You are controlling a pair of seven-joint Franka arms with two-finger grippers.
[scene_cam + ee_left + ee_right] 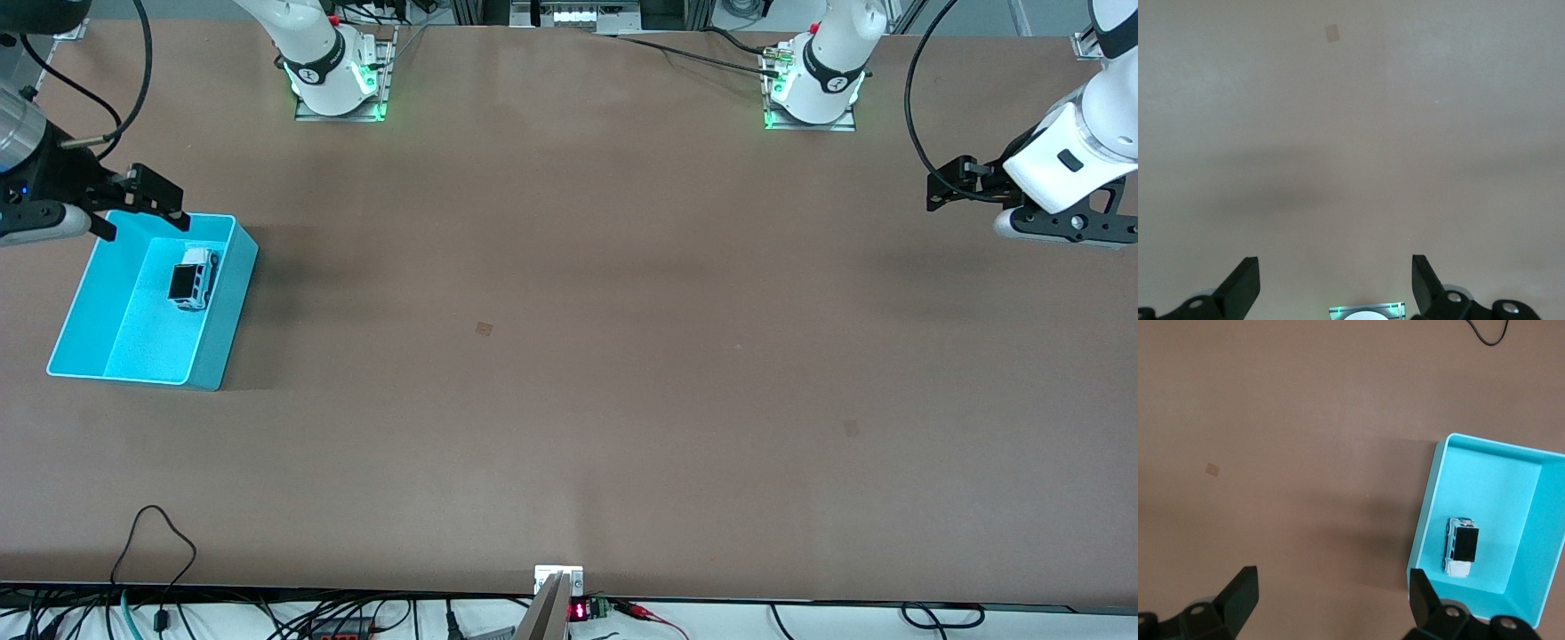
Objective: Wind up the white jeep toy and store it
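The white jeep toy (194, 278) is lying inside the cyan bin (219, 311) near the desk's (569, 356) right-arm edge. The right gripper (147, 206) is hovering over the bin's rim, fingers apart. The left gripper (956, 185) is waiting over bare desk at the left arm's edge, fingers apart.

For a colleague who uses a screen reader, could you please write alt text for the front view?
A white jeep toy lies inside a cyan bin at the right arm's end of a brown table. The open right gripper hovers over the bin's rim, and the open left gripper waits at the left arm's end.
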